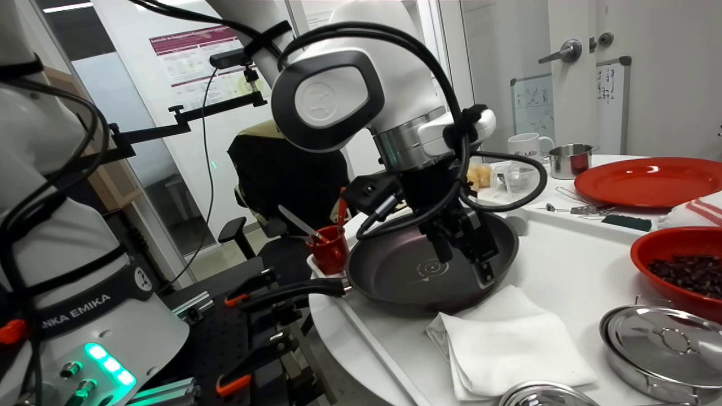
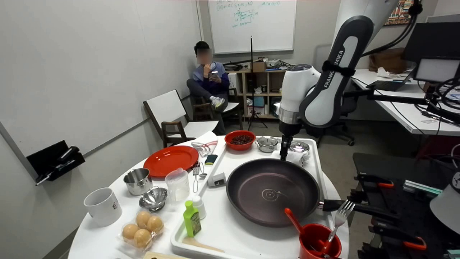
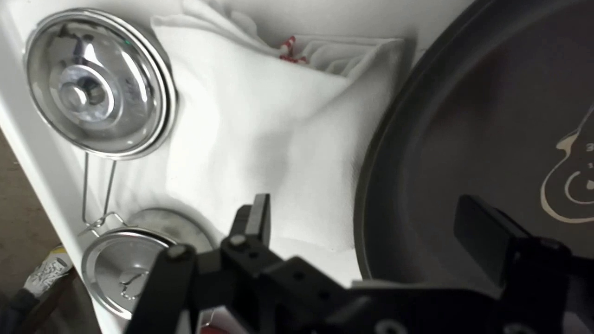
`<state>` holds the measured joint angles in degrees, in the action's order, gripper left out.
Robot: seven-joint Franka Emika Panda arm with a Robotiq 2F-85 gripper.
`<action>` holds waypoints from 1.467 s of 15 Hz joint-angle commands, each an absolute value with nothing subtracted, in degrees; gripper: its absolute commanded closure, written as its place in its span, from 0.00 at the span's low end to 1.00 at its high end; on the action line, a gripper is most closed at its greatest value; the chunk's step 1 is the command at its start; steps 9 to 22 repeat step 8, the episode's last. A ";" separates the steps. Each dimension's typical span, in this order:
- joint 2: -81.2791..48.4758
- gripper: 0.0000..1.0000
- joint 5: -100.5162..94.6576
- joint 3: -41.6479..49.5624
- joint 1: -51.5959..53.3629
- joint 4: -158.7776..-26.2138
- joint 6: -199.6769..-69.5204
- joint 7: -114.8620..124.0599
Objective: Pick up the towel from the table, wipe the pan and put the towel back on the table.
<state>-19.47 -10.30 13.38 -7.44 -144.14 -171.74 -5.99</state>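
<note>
Wrist view: tool [image 3: 366, 220] wide and empty above towel [image 3: 264, 125] and pan [image 3: 482, 148], contact unclear.

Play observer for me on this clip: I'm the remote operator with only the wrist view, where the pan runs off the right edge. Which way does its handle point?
Observer: In both exterior views the handle of the pan reaches out past the edge of the table, toward the robot's base.
Operator: Does anything stand close to that handle, out of my sight?
Observer: Yes, a red cup with a fork in it stands near where the handle joins the pan.
Operator: I have the white towel in view. Is there another cloth?
Observer: Yes, a red-striped cloth lies next to the red plate.
</note>
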 commanded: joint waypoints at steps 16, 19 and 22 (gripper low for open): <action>-18.69 0.00 -9.87 12.20 -7.72 -144.13 -171.52 -6.18; -18.69 0.00 -9.87 12.20 -7.72 -144.13 -171.52 -6.18; -18.69 0.00 -9.87 12.20 -7.72 -144.13 -171.52 -6.18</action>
